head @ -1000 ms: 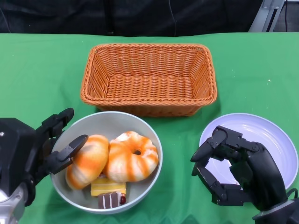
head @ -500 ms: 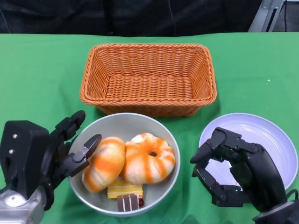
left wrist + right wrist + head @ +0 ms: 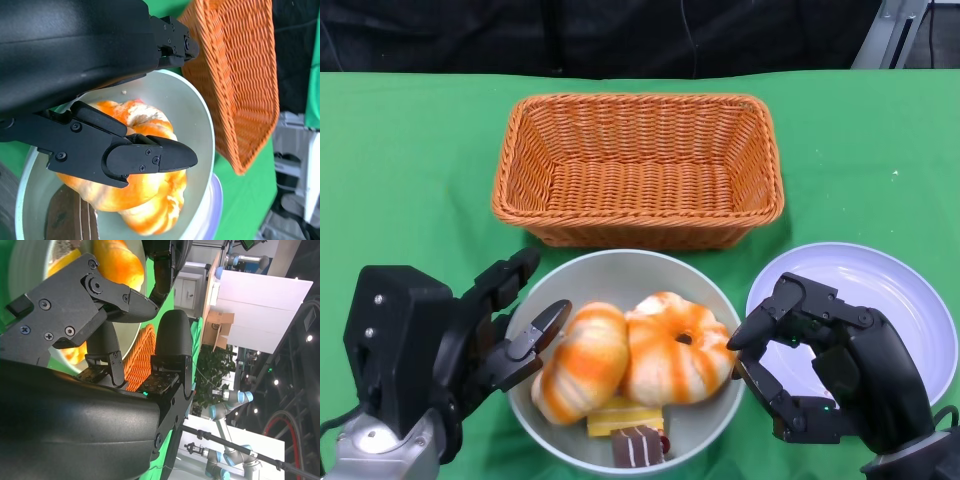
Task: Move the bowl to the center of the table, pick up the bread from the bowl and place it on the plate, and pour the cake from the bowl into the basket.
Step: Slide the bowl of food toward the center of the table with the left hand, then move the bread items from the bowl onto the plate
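Note:
A grey bowl stands in front of the wicker basket. It holds an oblong orange-striped bread, a ring-shaped one, a yellow cake slice and a chocolate cake piece. My left hand grips the bowl's left rim, thumb inside beside the bread, other fingers outside the wall. My right hand hovers over the left part of the white plate, fingers curved and apart, holding nothing, close to the bowl's right rim.
The basket is empty and lies just behind the bowl. The plate sits at the right, close beside the bowl. Green cloth covers the table, with bare cloth to the left and far right of the basket.
My left hand has slid the bowl and its contents to the right, from the left side to in front of the basket. The right hand has stayed still.

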You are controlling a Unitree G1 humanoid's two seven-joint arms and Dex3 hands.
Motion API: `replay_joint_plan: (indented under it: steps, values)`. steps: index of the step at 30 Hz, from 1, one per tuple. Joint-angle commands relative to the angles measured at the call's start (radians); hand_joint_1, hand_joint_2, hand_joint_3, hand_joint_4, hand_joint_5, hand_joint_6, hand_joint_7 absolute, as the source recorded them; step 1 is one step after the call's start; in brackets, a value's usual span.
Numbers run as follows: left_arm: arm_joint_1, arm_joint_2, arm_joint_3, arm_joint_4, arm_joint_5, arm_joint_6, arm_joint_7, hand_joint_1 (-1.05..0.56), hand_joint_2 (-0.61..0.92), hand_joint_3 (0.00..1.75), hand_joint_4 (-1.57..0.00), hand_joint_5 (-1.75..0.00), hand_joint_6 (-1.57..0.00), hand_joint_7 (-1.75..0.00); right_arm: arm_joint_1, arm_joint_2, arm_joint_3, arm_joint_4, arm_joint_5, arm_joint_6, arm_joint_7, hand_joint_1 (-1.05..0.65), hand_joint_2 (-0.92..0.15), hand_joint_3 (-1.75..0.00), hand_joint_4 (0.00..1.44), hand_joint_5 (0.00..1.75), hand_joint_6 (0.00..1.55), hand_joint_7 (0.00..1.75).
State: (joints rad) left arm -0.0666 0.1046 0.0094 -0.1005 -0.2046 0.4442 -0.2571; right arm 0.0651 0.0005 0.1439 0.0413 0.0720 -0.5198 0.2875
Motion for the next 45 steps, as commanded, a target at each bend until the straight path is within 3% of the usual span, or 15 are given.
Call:
replay_joint_plan:
  steps: [1, 10, 17, 28, 32, 35, 37, 40, 43, 45]
  values:
    - [0.014, 0.006, -0.005, -0.017, -0.02, 0.017, -0.019, -0.64, 0.92, 0.43, 0.0, 0.0, -0.06, 0.0, 0.002, -0.005, -0.001, -0.009, 0.007, -0.013, -0.001, -0.17, -0.46, -1.02, 0.73, 1.5, 0.69, 1.26]
    - [0.02, 0.005, -0.006, -0.015, -0.034, 0.0, -0.015, -0.63, 0.92, 0.42, 0.0, 0.0, -0.07, -0.01, 0.0, -0.004, -0.001, -0.006, 0.009, -0.009, -0.002, -0.17, -0.45, -1.03, 0.73, 1.5, 0.7, 1.26]
    - [0.021, 0.052, -0.037, 0.013, 0.108, -0.157, 0.032, -0.66, 0.92, 0.41, -0.09, -0.04, -0.11, -0.02, 0.0, -0.003, -0.001, -0.006, 0.01, -0.007, -0.002, -0.17, -0.45, -1.03, 0.73, 1.49, 0.7, 1.25]
    - [0.011, 0.05, -0.021, 0.036, 0.186, -0.249, 0.094, -0.65, 0.92, 0.38, -0.13, -0.04, -0.17, -0.03, -0.002, -0.003, -0.001, -0.001, 0.019, -0.006, 0.002, -0.18, -0.44, -1.03, 0.72, 1.5, 0.69, 1.26]
    - [-0.005, 0.058, 0.04, 0.026, 0.198, -0.303, 0.144, -0.59, 0.92, 0.31, -0.16, -0.05, -0.19, -0.03, -0.004, -0.001, -0.003, 0.003, 0.02, -0.012, 0.001, -0.19, -0.44, -1.03, 0.73, 1.5, 0.69, 1.27]
    - [-0.001, 0.052, 0.055, 0.052, 0.224, -0.397, 0.176, -0.55, 0.92, 0.23, -0.26, -0.08, -0.3, -0.05, -0.001, -0.001, -0.003, -0.003, 0.022, -0.005, 0.001, -0.18, -0.44, -1.03, 0.73, 1.5, 0.69, 1.26]
    - [-0.004, 0.047, 0.077, 0.103, 0.223, -0.52, 0.195, -0.41, 0.92, 0.14, -0.59, -0.12, -0.61, -0.07, 0.0, -0.002, -0.004, -0.001, 0.02, -0.008, 0.0, -0.19, -0.44, -1.03, 0.73, 1.5, 0.69, 1.26]
    - [-0.02, 0.031, 0.109, 0.185, 0.188, -0.667, 0.202, -0.25, 0.92, 0.09, -0.88, -0.12, -0.9, -0.07, 0.001, -0.003, -0.006, 0.001, 0.016, -0.012, -0.001, -0.2, -0.45, -1.03, 0.73, 1.49, 0.69, 1.25]
    - [-0.042, 0.021, 0.138, 0.271, 0.146, -0.788, 0.185, -0.21, 0.92, 0.13, -1.05, -0.18, -1.05, -0.1, 0.0, -0.005, -0.008, 0.004, 0.018, -0.014, 0.001, -0.19, -0.45, -1.02, 0.73, 1.49, 0.69, 1.25]
    - [-0.056, 0.024, 0.15, 0.323, 0.122, -0.85, 0.164, -0.2, 0.92, 0.14, -1.09, -0.19, -1.08, -0.11, -0.001, -0.005, -0.008, 0.008, 0.023, -0.015, 0.005, -0.18, -0.46, -1.02, 0.73, 1.49, 0.69, 1.25]
